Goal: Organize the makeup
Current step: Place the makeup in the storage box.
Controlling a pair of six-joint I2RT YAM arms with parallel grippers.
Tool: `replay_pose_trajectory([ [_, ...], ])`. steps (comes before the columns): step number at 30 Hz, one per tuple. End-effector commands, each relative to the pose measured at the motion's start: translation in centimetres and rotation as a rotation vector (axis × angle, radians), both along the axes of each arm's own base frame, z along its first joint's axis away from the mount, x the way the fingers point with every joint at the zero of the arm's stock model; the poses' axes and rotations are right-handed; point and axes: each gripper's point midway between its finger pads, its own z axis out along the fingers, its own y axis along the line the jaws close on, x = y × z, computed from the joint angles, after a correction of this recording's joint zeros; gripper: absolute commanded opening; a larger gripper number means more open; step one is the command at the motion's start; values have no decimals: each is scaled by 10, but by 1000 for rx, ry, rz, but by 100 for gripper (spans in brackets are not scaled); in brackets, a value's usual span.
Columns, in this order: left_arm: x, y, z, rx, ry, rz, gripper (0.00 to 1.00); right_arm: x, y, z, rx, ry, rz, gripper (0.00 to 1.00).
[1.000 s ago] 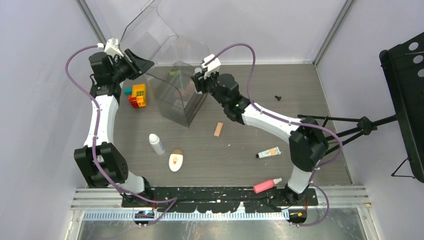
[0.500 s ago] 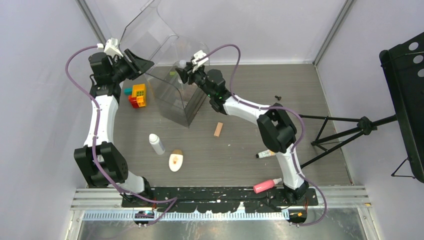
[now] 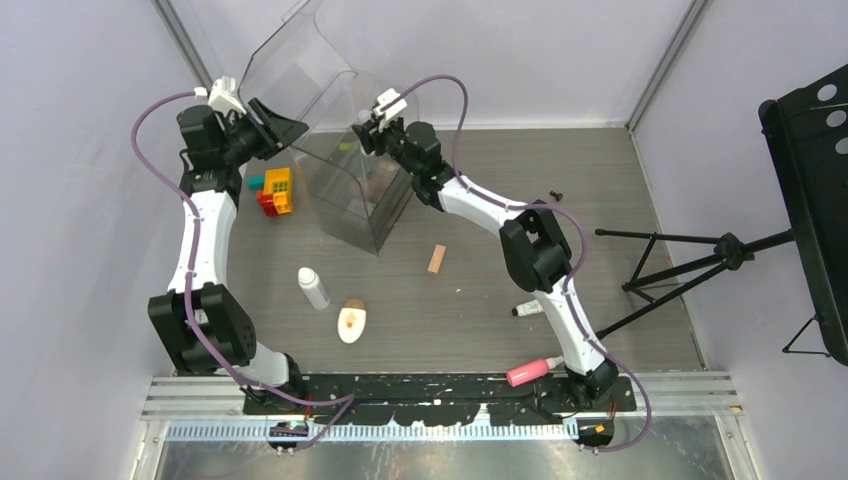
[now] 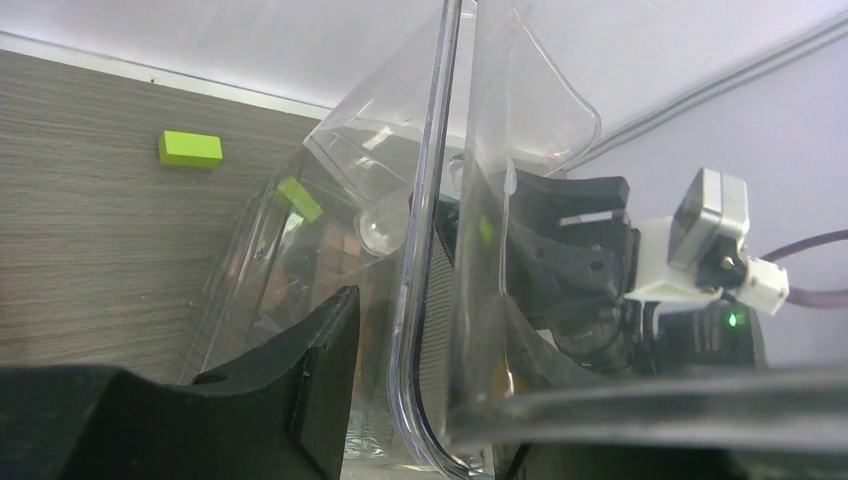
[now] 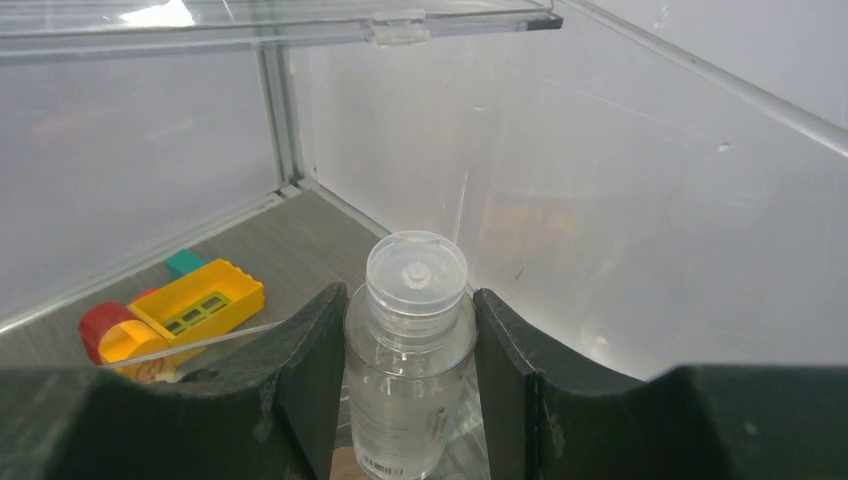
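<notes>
here the right gripper's (image 5: 410, 335) fingers (image 5: 310, 385) pinch the clear bottle (image 5: 415, 290) upright just under its cap, inside the clear case (image 3: 355, 195). the left gripper (image 4: 420, 420) clamps the case's raised lid (image 4: 440, 150). a white bottle (image 3: 314, 288), white oval compact (image 3: 351, 323) and pink bottle (image 3: 533, 371) lie outside on the table (image 3: 600, 180).

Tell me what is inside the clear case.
The right pincer holds a clear bottle within the clear case, whose lid the left pincer grips. A brownish item shows through the walls lower down; glare and the arm hide the rest.
</notes>
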Motion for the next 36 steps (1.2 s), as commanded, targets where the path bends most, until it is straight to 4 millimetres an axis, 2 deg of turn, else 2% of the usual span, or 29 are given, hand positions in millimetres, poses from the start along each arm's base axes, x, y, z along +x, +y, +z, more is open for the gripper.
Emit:
replay_pose_trajectory([
  [1,3,13,-40,-38,136,56,43,7,5,25,-4,-69,3,0],
  [15,4,12,-42,-40,140,55,43,25,22,8,16,-22,8,0],
  [26,4,12,-44,-44,144,52,43,30,19,-7,20,-4,-17,27],
  [32,4,12,-43,-44,143,52,43,27,17,5,44,-25,-19,39],
  [36,4,12,-44,-43,144,51,43,23,14,24,74,-48,-18,49],
])
